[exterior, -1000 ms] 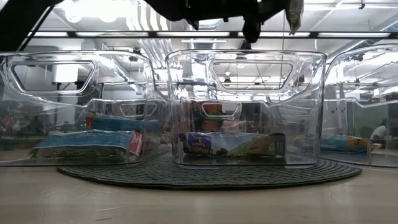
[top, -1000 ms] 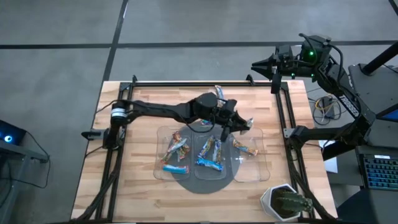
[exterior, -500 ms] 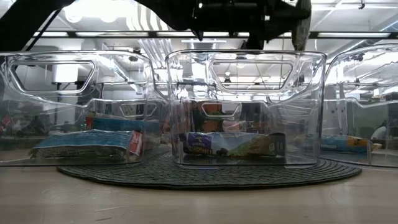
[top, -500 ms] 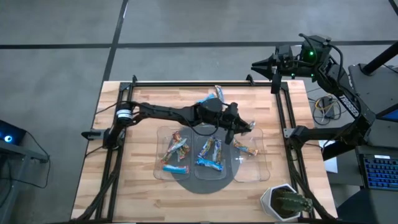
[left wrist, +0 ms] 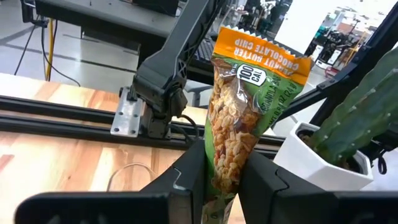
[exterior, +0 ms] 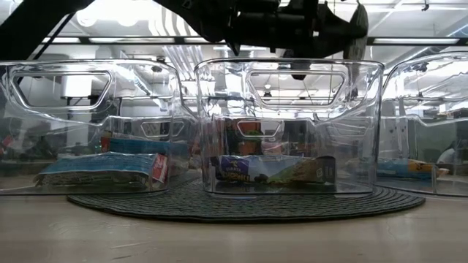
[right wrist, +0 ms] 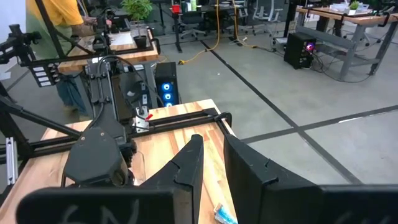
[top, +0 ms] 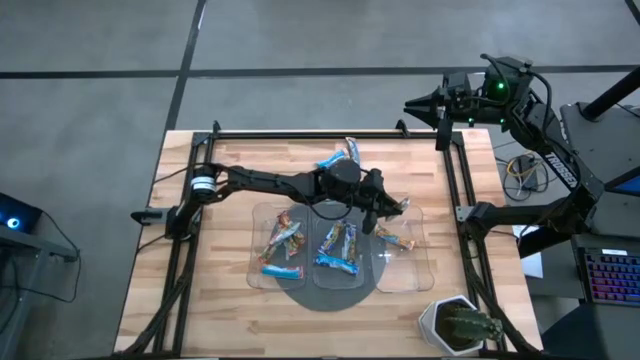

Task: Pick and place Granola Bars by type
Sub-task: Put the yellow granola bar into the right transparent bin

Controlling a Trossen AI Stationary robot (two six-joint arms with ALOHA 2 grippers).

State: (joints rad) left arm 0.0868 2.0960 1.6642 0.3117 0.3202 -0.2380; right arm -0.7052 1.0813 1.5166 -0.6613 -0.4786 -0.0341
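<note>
My left gripper (top: 385, 205) reaches across the table's middle and is shut on a granola bar (left wrist: 239, 118) with an orange-topped, green and clear wrapper. It hangs above the far rim of the right clear tray (top: 405, 268). In the low view, bar (exterior: 358, 35) and gripper (exterior: 329, 29) hang over the middle tray (exterior: 289, 124). Red-multicoloured bars (top: 283, 240) lie in the left tray, blue ones (top: 338, 250) in the middle, an orange-brown one (top: 393, 238) in the right. My right gripper (right wrist: 212, 155) waits high off the table's far right corner, its fingers a narrow gap apart. My left gripper pinches the bar's lower part (left wrist: 222, 177) between its two fingers (left wrist: 189, 180). The fingers lie about level and point toward the table's right edge. The bar sticks out past the fingertips along them, its orange end (left wrist: 264, 56) farthest out, lifted clear of trays and table.
Two loose bars (top: 340, 155) lie on the wood at the far side. The trays stand on a round dark mat (top: 335, 292). A potted cactus (top: 458, 322) sits at the near right corner. Black frame rails (top: 455, 180) border the table. A person stands in the room beyond (right wrist: 62, 25).
My left gripper has come down with the bar toward the trays and tipped closer to level; in the low view it has sunk into the picture from above. The bar stays in the hold.
</note>
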